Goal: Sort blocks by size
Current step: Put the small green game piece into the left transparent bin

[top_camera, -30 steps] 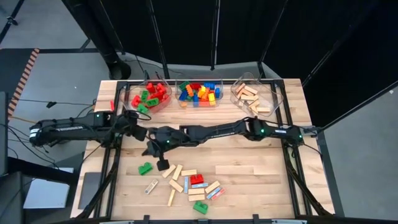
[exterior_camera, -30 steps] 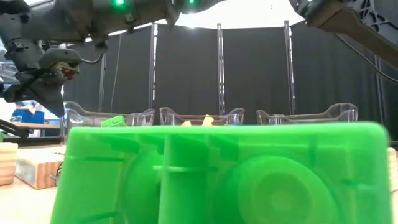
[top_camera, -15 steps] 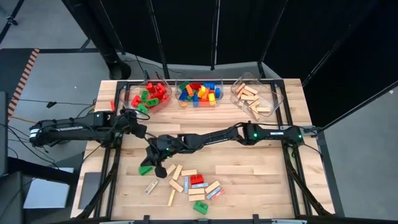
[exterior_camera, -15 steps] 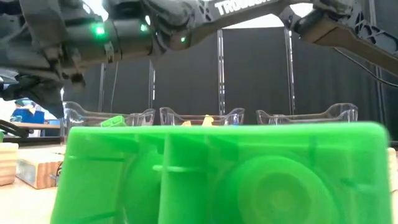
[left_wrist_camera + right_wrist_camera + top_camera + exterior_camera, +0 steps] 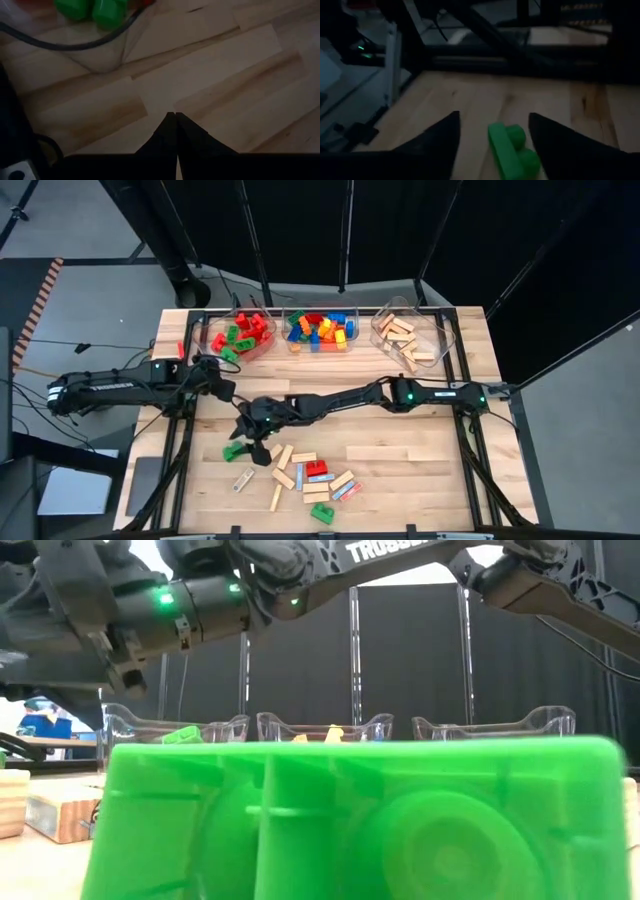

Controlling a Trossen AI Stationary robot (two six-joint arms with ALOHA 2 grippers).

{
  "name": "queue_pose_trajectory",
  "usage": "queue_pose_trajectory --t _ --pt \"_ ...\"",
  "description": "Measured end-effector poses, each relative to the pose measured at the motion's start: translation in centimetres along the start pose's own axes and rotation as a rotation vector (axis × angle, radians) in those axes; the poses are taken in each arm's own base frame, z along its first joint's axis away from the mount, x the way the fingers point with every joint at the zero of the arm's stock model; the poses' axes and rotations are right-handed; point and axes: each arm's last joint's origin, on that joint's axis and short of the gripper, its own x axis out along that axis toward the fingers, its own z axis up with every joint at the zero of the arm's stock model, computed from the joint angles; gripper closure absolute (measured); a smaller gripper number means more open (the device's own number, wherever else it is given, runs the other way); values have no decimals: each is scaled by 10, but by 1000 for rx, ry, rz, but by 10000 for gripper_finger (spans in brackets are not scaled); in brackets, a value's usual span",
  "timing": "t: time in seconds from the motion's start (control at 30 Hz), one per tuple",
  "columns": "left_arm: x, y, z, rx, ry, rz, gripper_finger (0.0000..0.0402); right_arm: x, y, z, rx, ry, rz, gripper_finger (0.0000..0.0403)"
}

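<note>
Right pincer [image 5: 492, 135] spread wide around green brick [image 5: 510, 150].

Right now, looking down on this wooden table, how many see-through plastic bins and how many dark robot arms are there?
Clear plastic bins: 3
Dark robot arms: 2
Total: 5
</note>
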Motion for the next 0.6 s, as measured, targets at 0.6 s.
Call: queue_pose_trajectory --t 0.6 --pt "0 1 3 -6 -88 57 400 18 -8 -38 -98 66 -61 126"
